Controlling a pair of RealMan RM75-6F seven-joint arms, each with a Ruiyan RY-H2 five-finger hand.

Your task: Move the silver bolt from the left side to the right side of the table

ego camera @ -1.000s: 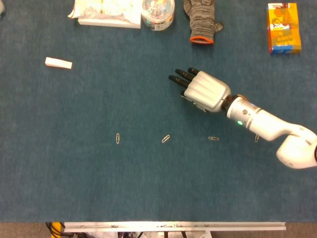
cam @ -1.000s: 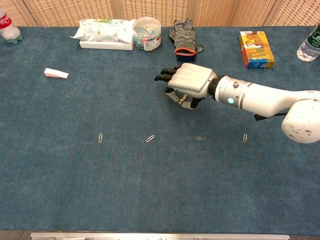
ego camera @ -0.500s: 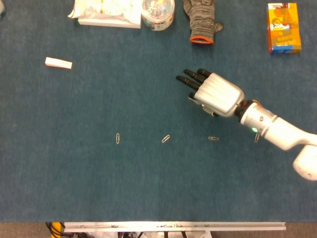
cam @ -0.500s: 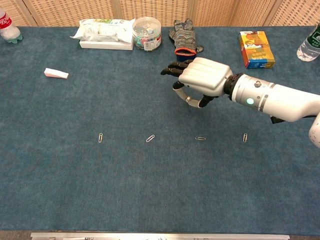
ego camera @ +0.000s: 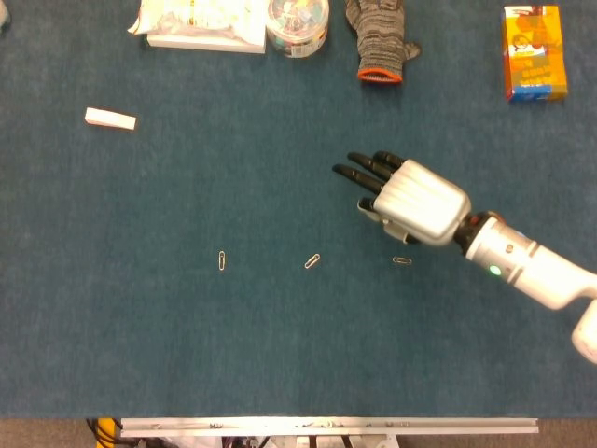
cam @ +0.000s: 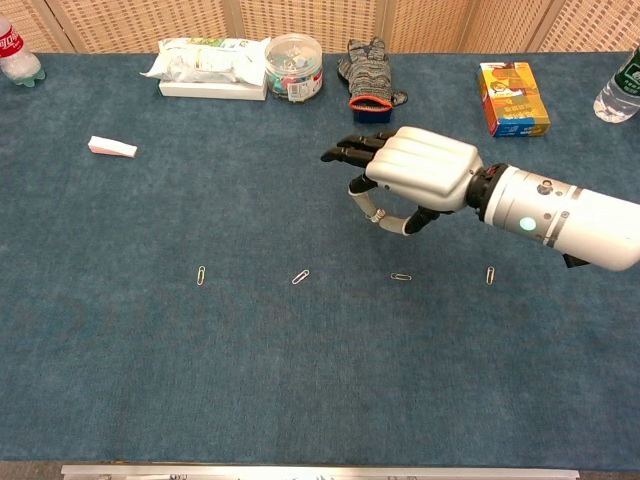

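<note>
- Bottle: red label, at the back edge of the blue table, far to the left of the right hand and beyond it.
- White slip: lies flat, well left of the hand and a little further back.
- White packet: at the back edge, left of the hand and well beyond it.
- First clip: on the cloth, left of the hand and nearer the front.
- Tub: clear and round, full of coloured bits, touching the packet's right end, beyond the hand.
- Second clip: tilted, left of the hand and nearer the front.
- Glove: grey knit with an orange cuff, straight beyond the hand and well apart from it.
- Third clip: just in front of the hand, under its near edge in the head view.
- Right hand: above the table right of the middle, back upward. The black fingers stretch out side by side toward the left and back, with the thumb bent underneath. The thumb and index finger hold the bolt.
- Fourth clip: upright in the chest view, in front of the wrist.
- Orange box: at the back, right of the hand and well beyond it.
- Second bottle: at the far right edge, beyond the forearm.
- Bolt: between the tips of the right thumb and index finger.
</note>
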